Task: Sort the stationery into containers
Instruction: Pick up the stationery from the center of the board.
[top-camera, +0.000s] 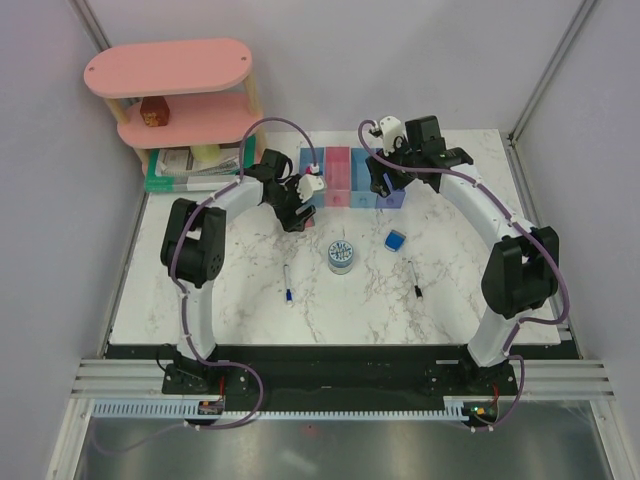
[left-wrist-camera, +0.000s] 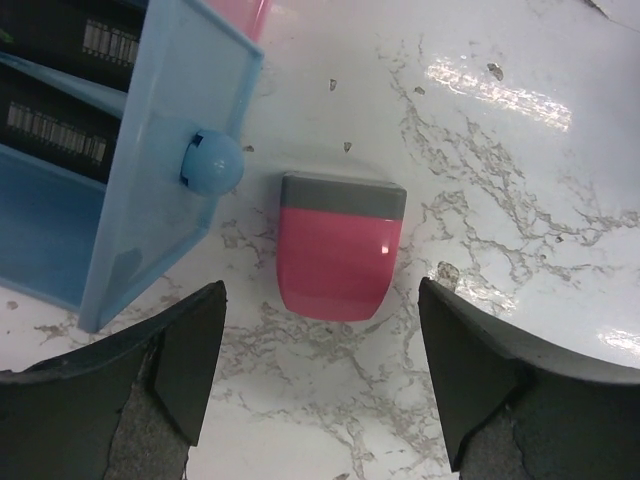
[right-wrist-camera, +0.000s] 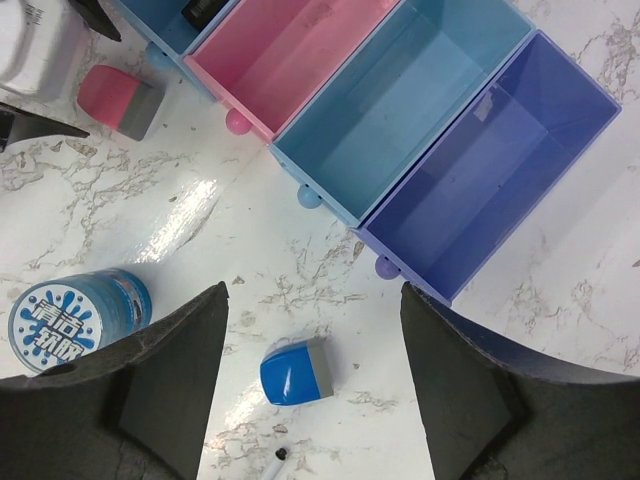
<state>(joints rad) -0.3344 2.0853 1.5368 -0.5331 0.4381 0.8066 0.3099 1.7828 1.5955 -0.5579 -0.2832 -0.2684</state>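
My left gripper (left-wrist-camera: 320, 370) is open just above the table, with the pink eraser (left-wrist-camera: 340, 255) lying just ahead of its fingertips, beside the leftmost light blue bin (left-wrist-camera: 150, 180). That bin holds black barcoded markers (left-wrist-camera: 60, 130). My right gripper (right-wrist-camera: 315, 385) is open and empty, high above the right-hand bins. The pink bin (right-wrist-camera: 290, 50), second light blue bin (right-wrist-camera: 400, 100) and darker blue bin (right-wrist-camera: 490, 170) look empty. The round blue-white tin (top-camera: 342, 255), white pen with blue cap (top-camera: 287, 283) and thin black pen (top-camera: 414, 280) lie on the table.
A pink tiered shelf (top-camera: 170, 90) with a small red-brown box (top-camera: 155, 112) stands at the back left, over a green-edged stack of books (top-camera: 190, 165). The marble table (top-camera: 230, 300) ends at walls on both sides.
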